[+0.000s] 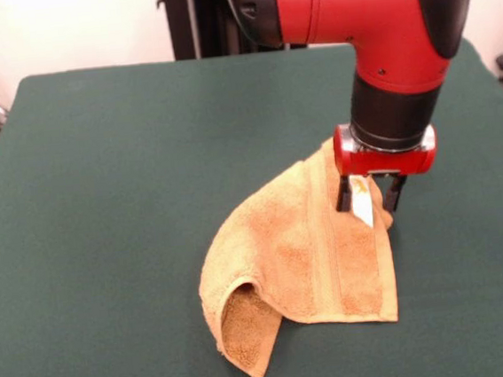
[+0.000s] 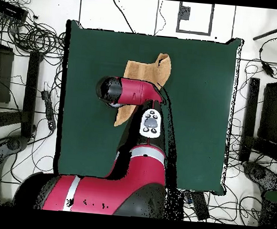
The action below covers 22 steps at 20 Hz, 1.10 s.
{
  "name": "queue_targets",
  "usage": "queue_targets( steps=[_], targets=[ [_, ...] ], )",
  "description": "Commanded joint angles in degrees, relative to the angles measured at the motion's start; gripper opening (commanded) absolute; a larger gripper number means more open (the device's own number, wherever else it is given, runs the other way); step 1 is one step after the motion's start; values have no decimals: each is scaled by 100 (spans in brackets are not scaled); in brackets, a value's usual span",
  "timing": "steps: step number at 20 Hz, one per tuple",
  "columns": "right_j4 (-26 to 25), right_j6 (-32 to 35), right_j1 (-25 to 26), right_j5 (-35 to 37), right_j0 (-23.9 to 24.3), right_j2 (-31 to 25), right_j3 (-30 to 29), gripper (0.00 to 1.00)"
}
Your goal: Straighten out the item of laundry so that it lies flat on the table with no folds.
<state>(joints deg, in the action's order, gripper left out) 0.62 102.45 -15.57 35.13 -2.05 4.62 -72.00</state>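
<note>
The hand (image 1: pixel 370 197) hangs low over the bench (image 1: pixel 124 165), its two dark fingers (image 1: pixel 344 196) pointing down and open at the upper edge of the orange-tan hand towel (image 1: pixel 312 263), with the small white label (image 1: pixel 362 203) between them. From that edge the towel spreads away below the hand in the front view, not held and resting on the green cloth top. A woven band (image 1: pixel 324 235) runs down the cloth just beside the hand, from the upper edge to the towel's lower hem. Farther from the hand, the towel's far corner curls under itself into a rounded fold (image 1: pixel 243 327) that shows the darker underside, so the cloth does not lie flat. In the overhead view the red arm (image 2: pixel 137 92) covers the hand; the hand towel (image 2: pixel 151 70) shows on either side of the arm, on the bench (image 2: pixel 201 113).
</note>
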Motion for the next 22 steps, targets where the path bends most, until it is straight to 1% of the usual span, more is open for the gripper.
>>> queue_targets(
  steps=[1, 5, 11, 22],
  targets=[
    [176, 850, 331, 352, 15, -345, -94, 100],
    [187, 824, 222, 475, 20, -334, -124, 100],
    [179, 820, 65, 449, 6, -336, -334, 100],
    [184, 799, -30, 590, 7, -313, -315, 100]
  ],
)
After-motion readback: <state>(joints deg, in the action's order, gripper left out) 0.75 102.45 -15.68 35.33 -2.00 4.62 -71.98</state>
